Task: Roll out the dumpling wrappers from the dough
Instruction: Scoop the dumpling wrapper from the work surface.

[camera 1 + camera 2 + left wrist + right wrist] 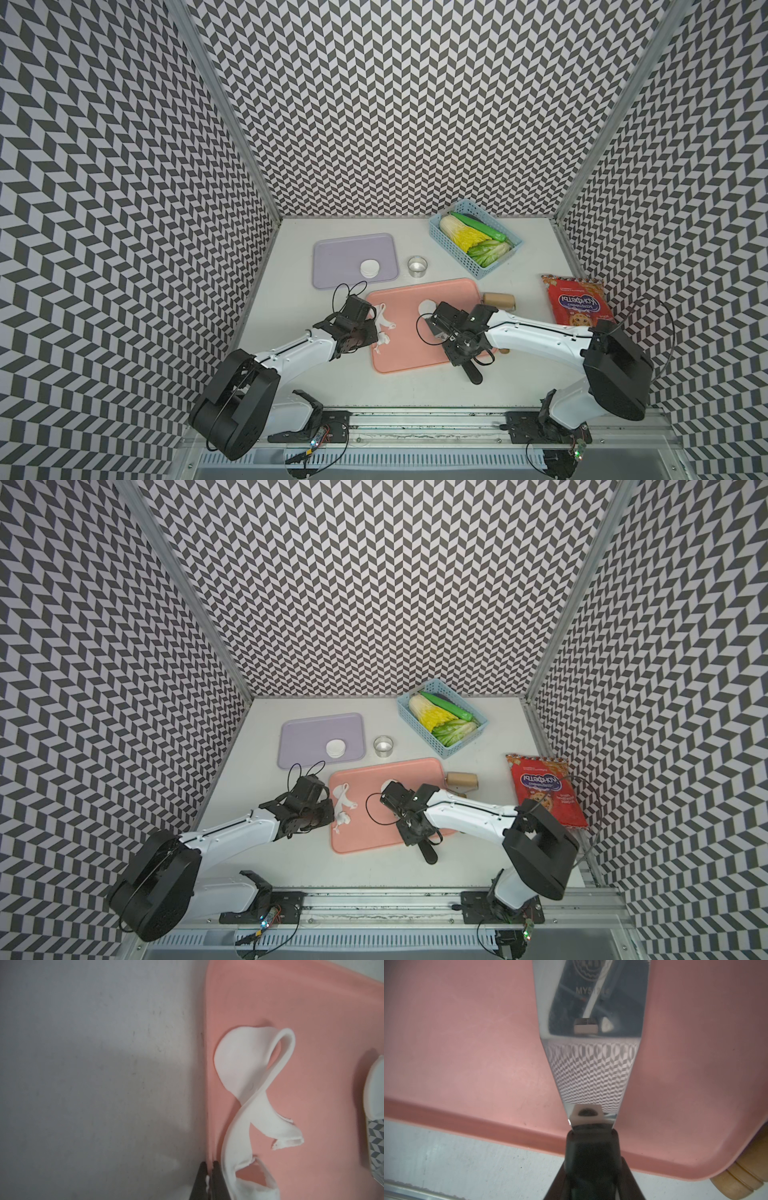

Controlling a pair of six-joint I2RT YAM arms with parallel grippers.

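Observation:
Ragged twisted strips of white dough [245, 1068] lie at the left end of the pink tray [270, 1001], as both top views show [384, 322] [344, 802]. My left gripper [209, 1162] is shut on the tray's left rim beside the strips, holding the tray. My right gripper [591, 1163] is shut on the black handle [473, 374] of a metal scraper, whose shiny blade [591, 1064] reaches over the tray. A white piece [426, 307] shows beyond the right wrist, mostly hidden. Round dumpling wrappers [369, 267] are stacked on the lilac tray [332, 257].
A small metal ring cup [417, 266] stands between the two trays. A wooden rolling pin [498, 300] lies against the pink tray's right edge. A blue basket [473, 243] of vegetables is at the back right. A red snack bag [575, 305] lies far right.

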